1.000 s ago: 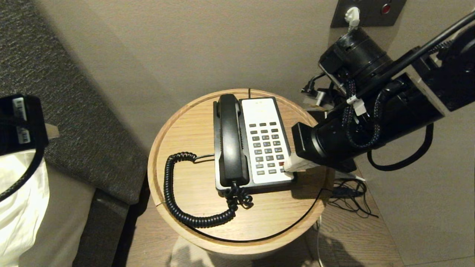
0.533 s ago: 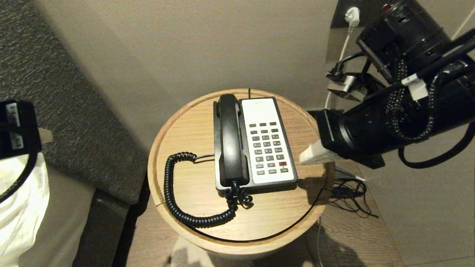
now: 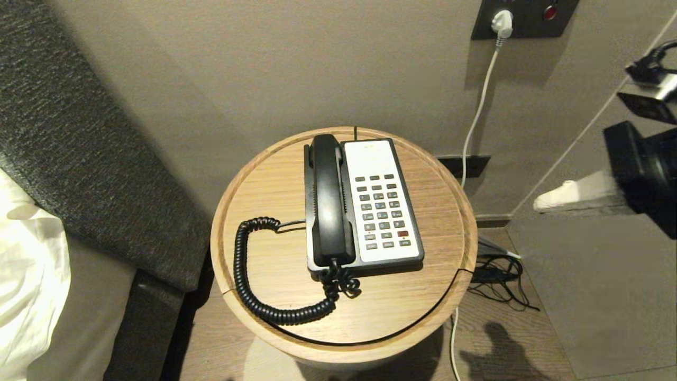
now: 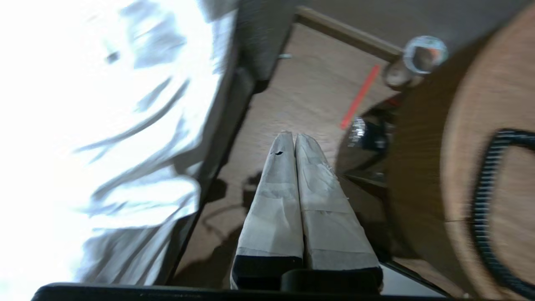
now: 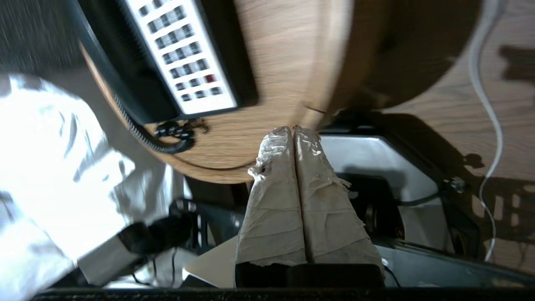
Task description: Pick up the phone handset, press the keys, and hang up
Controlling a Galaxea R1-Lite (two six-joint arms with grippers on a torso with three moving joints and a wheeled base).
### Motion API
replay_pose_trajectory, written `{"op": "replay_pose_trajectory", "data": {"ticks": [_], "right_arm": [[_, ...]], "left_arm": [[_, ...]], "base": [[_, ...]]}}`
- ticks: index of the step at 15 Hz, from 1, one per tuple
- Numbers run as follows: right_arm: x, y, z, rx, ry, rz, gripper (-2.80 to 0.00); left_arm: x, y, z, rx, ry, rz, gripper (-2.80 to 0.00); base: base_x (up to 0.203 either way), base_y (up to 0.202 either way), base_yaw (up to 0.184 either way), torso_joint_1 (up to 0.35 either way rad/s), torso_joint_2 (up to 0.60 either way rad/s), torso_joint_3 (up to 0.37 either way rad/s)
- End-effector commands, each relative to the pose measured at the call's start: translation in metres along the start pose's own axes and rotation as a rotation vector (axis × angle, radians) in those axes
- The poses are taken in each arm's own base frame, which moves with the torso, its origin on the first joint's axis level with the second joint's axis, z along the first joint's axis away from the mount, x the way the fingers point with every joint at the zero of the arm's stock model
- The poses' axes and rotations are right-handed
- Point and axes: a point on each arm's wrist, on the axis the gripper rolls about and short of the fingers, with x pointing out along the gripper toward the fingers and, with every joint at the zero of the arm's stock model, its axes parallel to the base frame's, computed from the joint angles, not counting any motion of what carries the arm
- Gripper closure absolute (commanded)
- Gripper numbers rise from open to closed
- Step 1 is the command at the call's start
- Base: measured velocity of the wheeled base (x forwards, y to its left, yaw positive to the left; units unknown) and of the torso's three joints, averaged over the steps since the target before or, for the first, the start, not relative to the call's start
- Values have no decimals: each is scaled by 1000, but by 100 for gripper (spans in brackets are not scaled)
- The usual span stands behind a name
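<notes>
Left claw pinched together, wrist view only; phone handset cradled.

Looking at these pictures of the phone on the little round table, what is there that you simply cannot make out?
- Key labels on the phone base: too small in the head view, blurred in the right wrist view.
- Right pincer: head view shows only its pale tip; the arm is cut off by the edge.
- Left pincer: outside the head view.
- Coiled cord: blurred and cut off in the left wrist view.
- Cradle under the phone handset: hidden by it.
</notes>
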Motion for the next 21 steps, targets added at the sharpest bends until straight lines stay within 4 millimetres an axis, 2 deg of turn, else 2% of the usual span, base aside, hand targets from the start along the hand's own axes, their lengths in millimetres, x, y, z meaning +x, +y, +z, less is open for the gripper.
{"op": "replay_pose_trajectory", "data": {"ticks": [1, 6, 8, 10, 13, 16, 21], "right_arm": [[-51, -25, -24, 43, -117, 21, 0], [-102, -68, -86, 123, -282, 3, 0], [-118, -78, -114, 149, -334, 9, 0], [-129, -86, -138, 165, -358, 8, 0], [-137, -94, -163, 175, -372, 11, 0], [-139, -99, -178, 173, -382, 24, 0], [-143, -104, -193, 163, -415, 50, 0]], "left_arm": [[-14, 32, -19, -70, -38, 53, 0], [-28, 73, -75, -177, -94, 199, 0], [-28, 83, -100, -192, -110, 238, 0], [-33, 86, -109, -204, -164, 279, 0], [-36, 91, -131, -189, -216, 314, 0], [-40, 92, -152, -134, -266, 248, 0], [-43, 87, -149, -111, -263, 59, 0]], "base": [[0, 0, 0, 0, 0, 0], [0, 0, 0, 0, 0, 0], [0, 0, 0, 0, 0, 0], [0, 0, 0, 0, 0, 0], [0, 0, 0, 0, 0, 0], [0, 0, 0, 0, 0, 0], [0, 0, 0, 0, 0, 0]]}}
